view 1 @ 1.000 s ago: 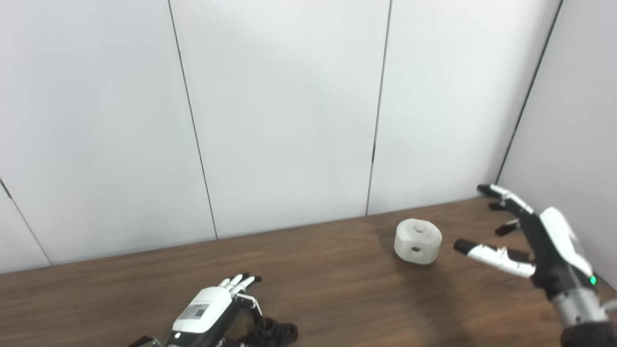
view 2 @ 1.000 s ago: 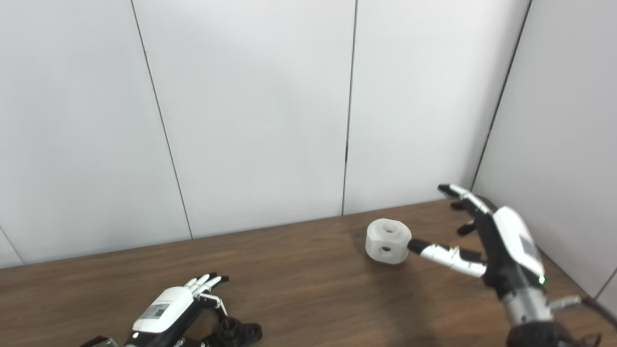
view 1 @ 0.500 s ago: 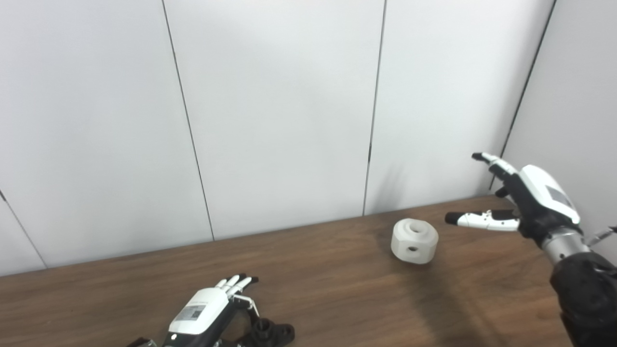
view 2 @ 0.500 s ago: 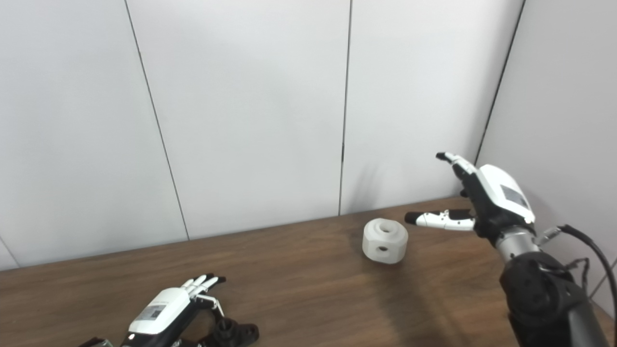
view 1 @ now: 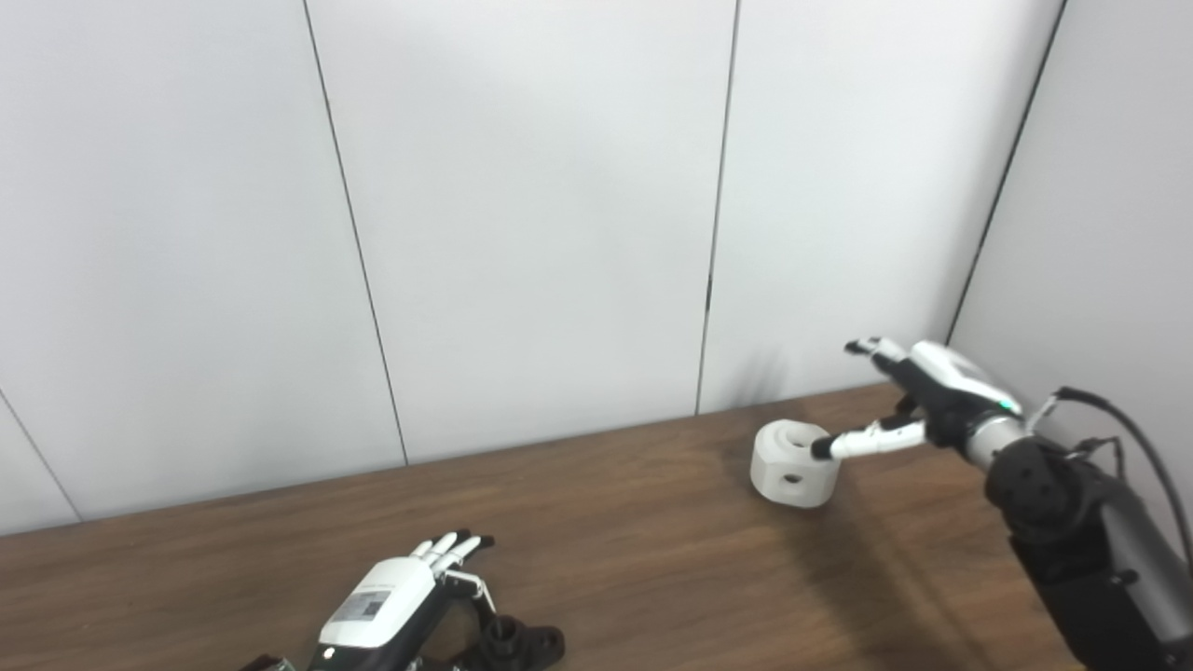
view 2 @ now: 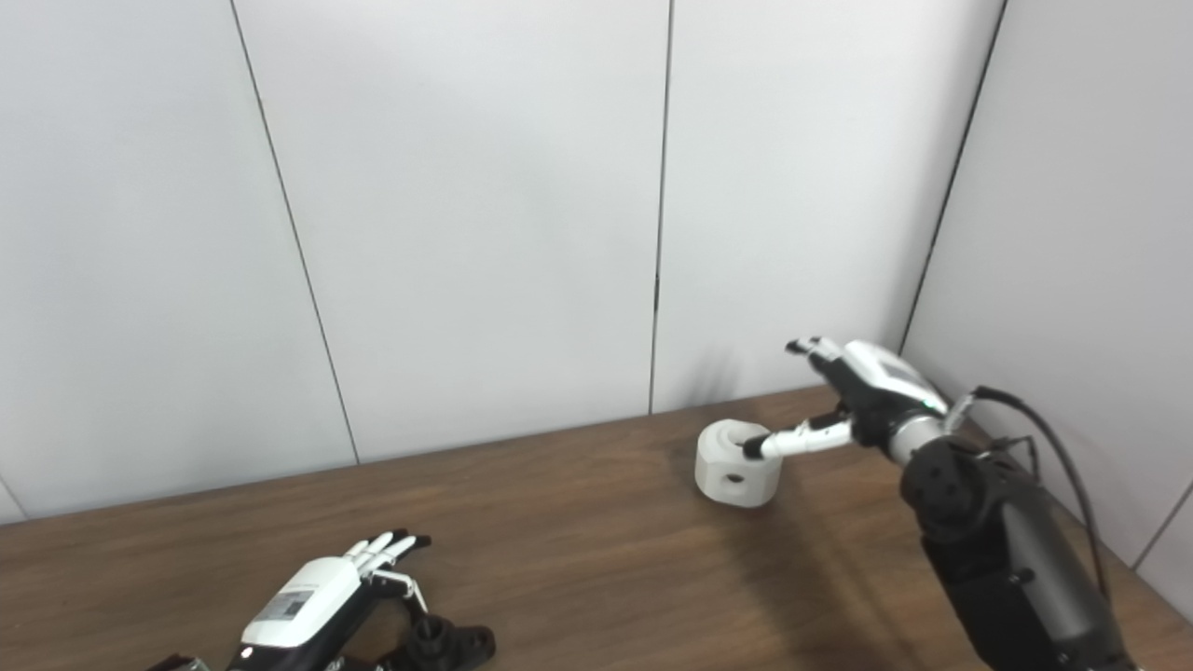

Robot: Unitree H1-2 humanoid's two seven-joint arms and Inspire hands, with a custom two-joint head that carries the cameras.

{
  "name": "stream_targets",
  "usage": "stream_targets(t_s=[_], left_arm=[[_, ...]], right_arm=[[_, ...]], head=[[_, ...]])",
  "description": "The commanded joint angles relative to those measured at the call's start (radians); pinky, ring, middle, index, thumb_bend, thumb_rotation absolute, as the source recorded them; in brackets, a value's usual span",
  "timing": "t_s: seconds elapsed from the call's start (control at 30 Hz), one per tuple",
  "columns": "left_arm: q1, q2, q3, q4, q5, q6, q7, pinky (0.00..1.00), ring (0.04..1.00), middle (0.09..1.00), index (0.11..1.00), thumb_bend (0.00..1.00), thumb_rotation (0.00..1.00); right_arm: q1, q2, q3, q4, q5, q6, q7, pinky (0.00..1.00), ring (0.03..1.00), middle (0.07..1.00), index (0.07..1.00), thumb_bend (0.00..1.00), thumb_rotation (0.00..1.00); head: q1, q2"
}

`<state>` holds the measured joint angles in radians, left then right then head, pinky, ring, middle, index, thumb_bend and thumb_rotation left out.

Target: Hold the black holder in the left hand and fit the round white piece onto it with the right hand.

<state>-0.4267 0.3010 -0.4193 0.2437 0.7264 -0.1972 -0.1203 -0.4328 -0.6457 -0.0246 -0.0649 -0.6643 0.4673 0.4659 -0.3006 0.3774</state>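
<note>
The round white piece (view 1: 794,463), a faceted block with a hole on top and one in its side, sits on the brown table near the back right. My right hand (view 1: 918,391) is open over its right side, the thumb tip at the piece's top rim and the fingers stretched above it, not closed around it. The black holder (view 1: 513,643) lies at the table's front edge. My left hand (view 1: 396,606) rests just left of it, fingers spread, thumb by the holder, without gripping it.
White wall panels (view 1: 541,214) stand close behind the table, and a side wall (view 1: 1118,233) runs along the right. A black cable (view 1: 1114,433) loops off my right forearm. Bare wood (view 1: 634,550) lies between the two hands.
My right hand rose, then swung forward and left to the white piece, its thumb now at the rim. The left hand and holder stayed put; the camera shifted slightly.
</note>
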Motion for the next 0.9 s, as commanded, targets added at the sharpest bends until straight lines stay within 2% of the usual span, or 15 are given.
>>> stream_targets(t_s=[0.0, 0.23, 0.47, 0.57, 0.87], left_arm=[[-0.025, 0.018, 0.012, 0.006, 0.008, 0.002, 0.007, 1.00, 1.000, 0.957, 0.481, 0.52, 0.05], [-0.026, 0.023, 0.012, -0.018, 0.012, 0.021, -0.024, 1.00, 1.000, 0.962, 0.482, 0.52, 0.05], [-0.024, 0.035, 0.012, -0.038, 0.010, 0.034, -0.054, 1.00, 1.000, 0.964, 0.482, 0.52, 0.05], [-0.025, 0.044, 0.013, -0.040, 0.007, 0.039, -0.072, 1.00, 1.000, 0.974, 0.483, 0.52, 0.05], [-0.028, 0.056, 0.021, -0.012, -0.005, 0.007, -0.045, 1.00, 1.000, 0.972, 0.483, 0.52, 0.05]], right_arm=[[-0.061, -0.047, 0.018, 0.004, -0.011, -0.010, -0.008, 0.76, 0.995, 1.000, 0.951, 1.00, 0.50], [-0.123, -0.052, 0.101, 0.111, -0.008, -0.023, -0.004, 0.83, 1.000, 1.000, 0.967, 1.00, 0.53], [-0.183, -0.042, 0.168, 0.183, -0.020, -0.009, 0.005, 0.87, 1.000, 1.000, 0.979, 1.00, 0.55], [-0.200, -0.034, 0.183, 0.200, -0.028, -0.003, 0.000, 0.89, 1.000, 1.000, 0.979, 1.00, 0.55], [-0.231, -0.016, 0.193, 0.254, -0.040, 0.000, -0.019, 0.94, 1.000, 1.000, 0.979, 1.00, 0.53]], head=[[-0.003, 0.002], [-0.011, 0.016], [-0.079, 0.004], [-0.105, -0.002], [-0.153, -0.012]])
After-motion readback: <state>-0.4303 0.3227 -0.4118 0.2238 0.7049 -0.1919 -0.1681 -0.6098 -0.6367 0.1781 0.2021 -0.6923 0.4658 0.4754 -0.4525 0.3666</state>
